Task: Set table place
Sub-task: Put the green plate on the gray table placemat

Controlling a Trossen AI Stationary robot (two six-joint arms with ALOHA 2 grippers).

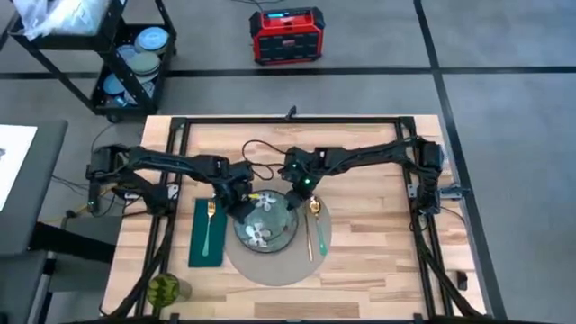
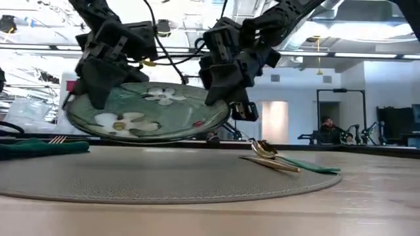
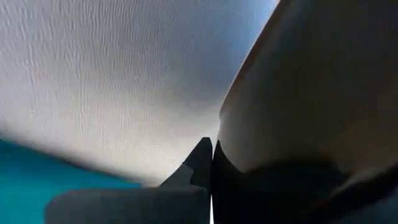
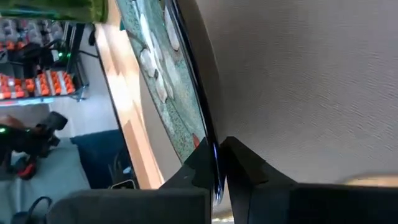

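Both arms have the plate (image 2: 147,111) between them, one on each side of its rim, and it hangs clear of the placemat (image 2: 164,177) with a gap of air showing under it in the low view. I take it they share the load so the plate stays level and comes down in the middle of the mat. The left gripper (image 1: 236,200) has its fingers clamped on the rim on the napkin side, the rim pinched thin between them in the left wrist view. The right gripper (image 1: 295,193) has its fingers closed on the opposite rim, on the spoon side. The placemat lies near the middle of the counter (image 1: 378,243), a little toward its front edge. Counting what is laid out: one plate, one placemat, one green napkin (image 1: 205,243) along the mat's side toward the counter's left edge, one fork (image 1: 209,225) lying on that napkin, one gold spoon (image 2: 266,149) on the mat's other side with a second long gold piece beside it that I cannot identify, and one green glass (image 1: 165,290) by the front left corner. The cutlery sits out to either side, I'd say, to leave the centre free for the plate.
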